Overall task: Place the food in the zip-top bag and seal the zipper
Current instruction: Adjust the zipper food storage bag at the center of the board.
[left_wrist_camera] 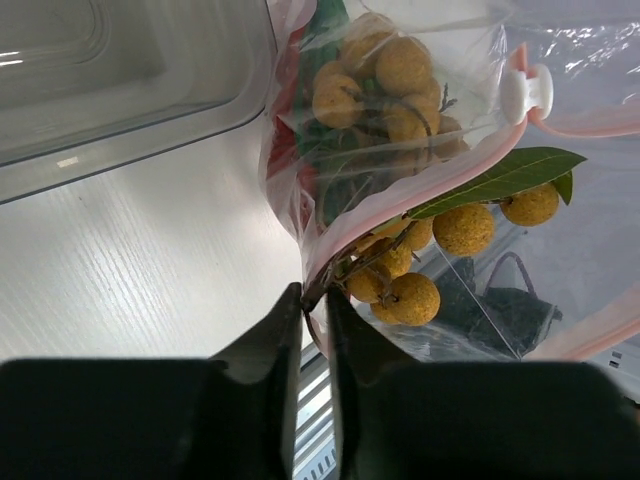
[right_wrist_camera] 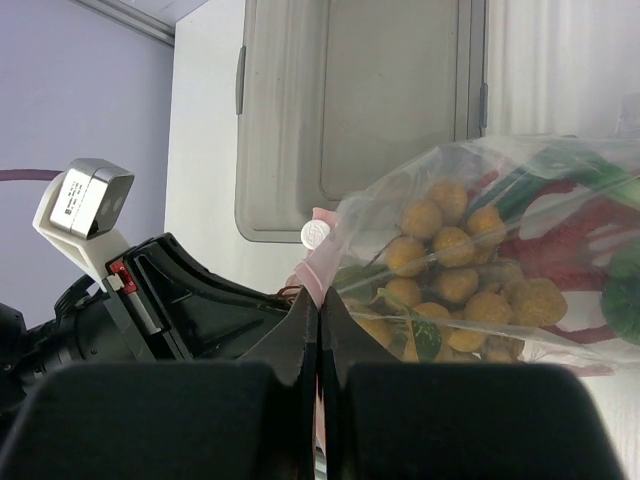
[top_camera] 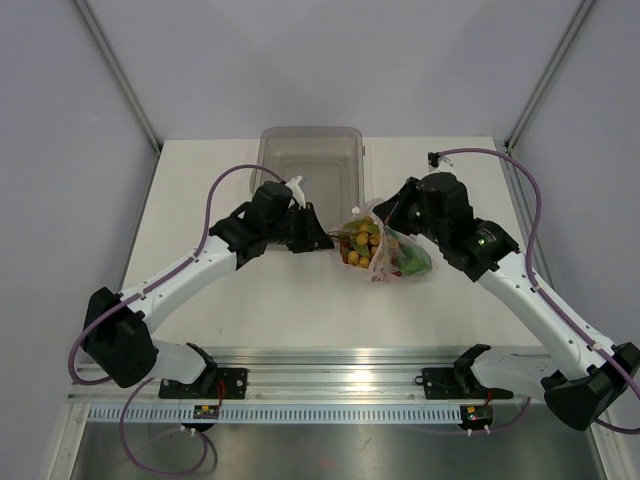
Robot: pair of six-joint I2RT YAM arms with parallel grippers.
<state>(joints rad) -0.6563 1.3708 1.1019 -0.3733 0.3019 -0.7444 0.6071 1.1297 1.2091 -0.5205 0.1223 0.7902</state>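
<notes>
The clear zip-top bag (top_camera: 388, 252) lies in the middle of the table, lifted at its mouth. Inside are the yellow-tan balls (top_camera: 360, 243), the green bell pepper (top_camera: 413, 262) and the red lobster (right_wrist_camera: 580, 232). Some balls (left_wrist_camera: 437, 228) show at the open mouth. My left gripper (left_wrist_camera: 315, 298) is closing on the brown stems of the balls at the bag's open mouth. My right gripper (right_wrist_camera: 318, 303) is shut on the pink strip, just below the white slider (right_wrist_camera: 314, 234). In the top view the left gripper (top_camera: 326, 240) and the right gripper (top_camera: 381, 216) are a little apart at the bag's mouth.
The rigid clear grey tray (top_camera: 310, 132) stands just behind the bag, close to both grippers; it also shows in the left wrist view (left_wrist_camera: 100, 80) and the right wrist view (right_wrist_camera: 350, 110). The left arm's body (right_wrist_camera: 170, 300) is right beside my right gripper.
</notes>
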